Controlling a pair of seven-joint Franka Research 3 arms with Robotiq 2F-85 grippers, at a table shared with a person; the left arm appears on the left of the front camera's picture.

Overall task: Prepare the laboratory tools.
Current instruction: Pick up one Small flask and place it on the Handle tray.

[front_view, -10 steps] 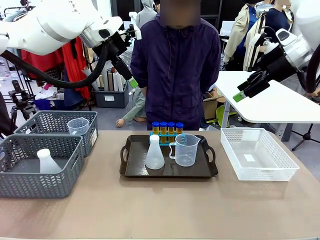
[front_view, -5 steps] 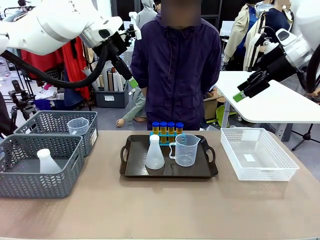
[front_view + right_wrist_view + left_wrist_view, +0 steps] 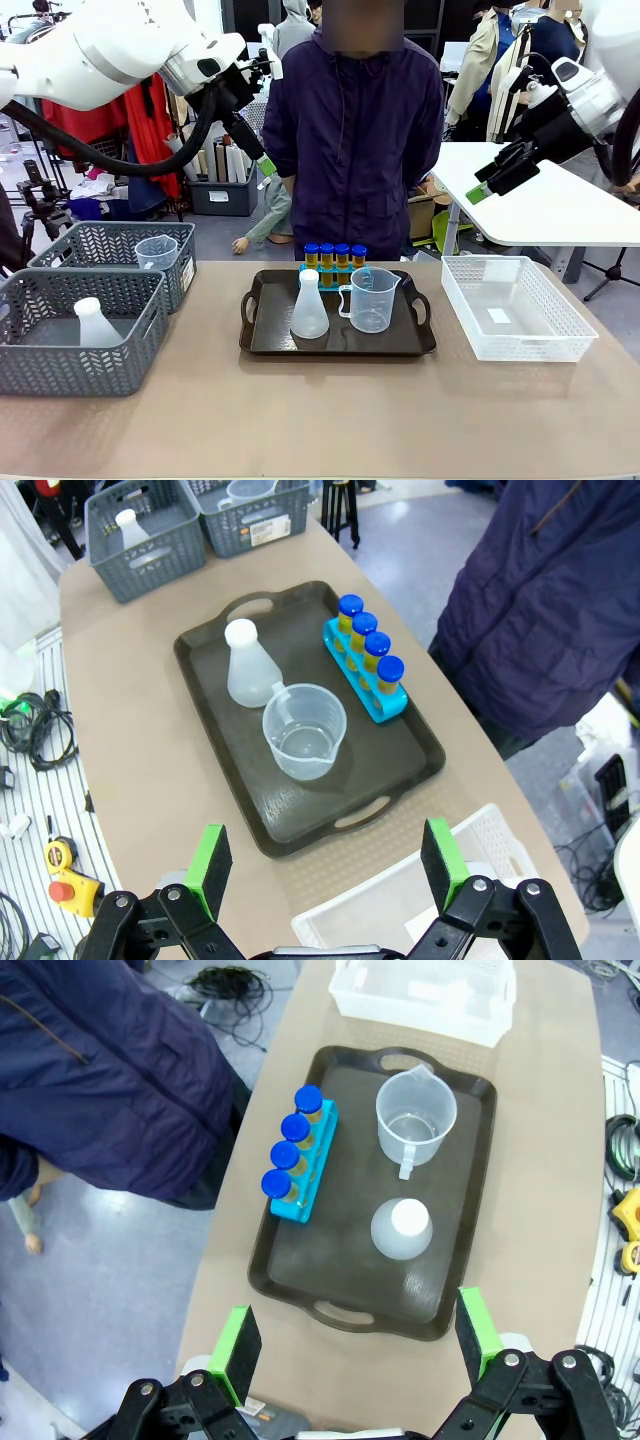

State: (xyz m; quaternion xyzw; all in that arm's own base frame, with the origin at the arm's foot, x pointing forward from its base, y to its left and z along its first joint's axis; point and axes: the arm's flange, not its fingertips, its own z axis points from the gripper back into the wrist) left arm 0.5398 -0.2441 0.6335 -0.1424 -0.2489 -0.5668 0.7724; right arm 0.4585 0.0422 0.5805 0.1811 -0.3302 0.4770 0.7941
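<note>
At the upper left of the front view, the left gripper [image 3: 262, 165] was raised well above the table, its green-padded fingers spread apart and holding nothing; in the left wrist view the 2 pads stood at the lower left and lower right of the frame with open space between them. At the lower left of the front view, 2 grey woven baskets [image 3: 60, 370] sat side by side on the tan table [image 3: 320, 420]: the nearer one held a second white flask [image 3: 95, 324], and the farther one held a second clear beaker [image 3: 157, 252]. At the centre of the frame, a dark tray [image 3: 262, 340] with 2 handles lay on the table. On it stood the conical flask [image 3: 308, 306] at centre left and, just beside it to the right, the measuring beaker [image 3: 372, 299] with its handle toward the flask. Behind both, at the tray's far edge, 4 tubes [image 3: 334, 256] with blue caps and yellow fill stood upright in a blue rack [image 3: 305, 1175]. A person in a dark purple jacket [image 3: 350, 130] stood behind the tray at the top centre. At the right of centre, a white mesh basket [image 3: 515, 345] rested on the table near the tray. At the upper right, the right gripper [image 3: 490, 180] was held high above the table, fingers apart and holding nothing.
</note>
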